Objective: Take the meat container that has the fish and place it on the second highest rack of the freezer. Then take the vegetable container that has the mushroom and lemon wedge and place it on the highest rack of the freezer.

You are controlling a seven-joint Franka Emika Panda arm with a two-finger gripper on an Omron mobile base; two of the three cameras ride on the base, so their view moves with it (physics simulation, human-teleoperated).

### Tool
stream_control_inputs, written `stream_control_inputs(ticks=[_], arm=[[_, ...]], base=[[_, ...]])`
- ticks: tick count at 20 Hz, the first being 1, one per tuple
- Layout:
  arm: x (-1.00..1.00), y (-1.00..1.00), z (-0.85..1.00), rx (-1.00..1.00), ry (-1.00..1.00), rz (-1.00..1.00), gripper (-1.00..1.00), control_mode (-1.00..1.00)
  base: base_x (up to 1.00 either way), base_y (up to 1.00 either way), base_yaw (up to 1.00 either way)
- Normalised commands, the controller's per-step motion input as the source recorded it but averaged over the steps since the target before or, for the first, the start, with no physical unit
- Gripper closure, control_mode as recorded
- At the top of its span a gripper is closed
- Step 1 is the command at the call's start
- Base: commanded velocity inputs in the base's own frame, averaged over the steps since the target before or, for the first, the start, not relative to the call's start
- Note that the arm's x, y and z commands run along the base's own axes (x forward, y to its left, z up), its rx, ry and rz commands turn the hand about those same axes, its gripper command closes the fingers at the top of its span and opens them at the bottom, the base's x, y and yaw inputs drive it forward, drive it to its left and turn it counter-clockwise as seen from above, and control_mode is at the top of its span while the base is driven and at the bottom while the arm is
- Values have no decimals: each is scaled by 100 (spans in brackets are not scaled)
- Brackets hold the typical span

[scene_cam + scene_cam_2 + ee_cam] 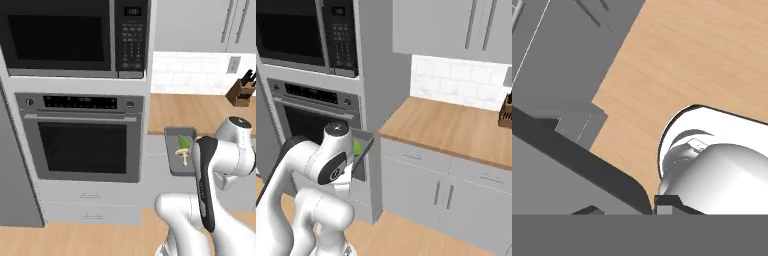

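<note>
Evidently the vegetable container [172, 162], a shallow dark grey tray, is being carried off the desk [200, 112]. In the left base view it hangs just past the desk's front edge, in front of the cabinet face beside the oven [82, 140]. In the right base view it is seen tilted, close against the arm. The lemon wedge [183, 142] and the mushroom [184, 156] lie together inside it, touching or nearly so.

The fingers [664, 204] are seen in the hand view at the tray's dark rim and appear to be closed on it. The contact itself is cut off at the bottom edge, so the grip is judged rather than plainly seen.

The tray is judged stiff and light, with thin walls that suit a pinch at the rim, as it appears to be taken now. A hold at one edge leaves the far side free to sag or swing. The two loose pieces are small and unsecured, and can be expected to slide or roll out if the tilt grows. A level carry is therefore called for.

No brand or label can be read. The microwave [60, 35] display and keypad, and the markings on the oven's panel, are too small to make out.
</note>
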Motion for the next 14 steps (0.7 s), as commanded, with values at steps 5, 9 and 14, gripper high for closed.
stream_control_inputs(ticks=[5,9,14], arm=[[0,0,0,0,0,0,100,100],[0,0,0,0,0,0,100,100],[0,0,0,0,0,0,100,100]], base=[[-47,79,75],[-48,99,50],[-12,97,28]])
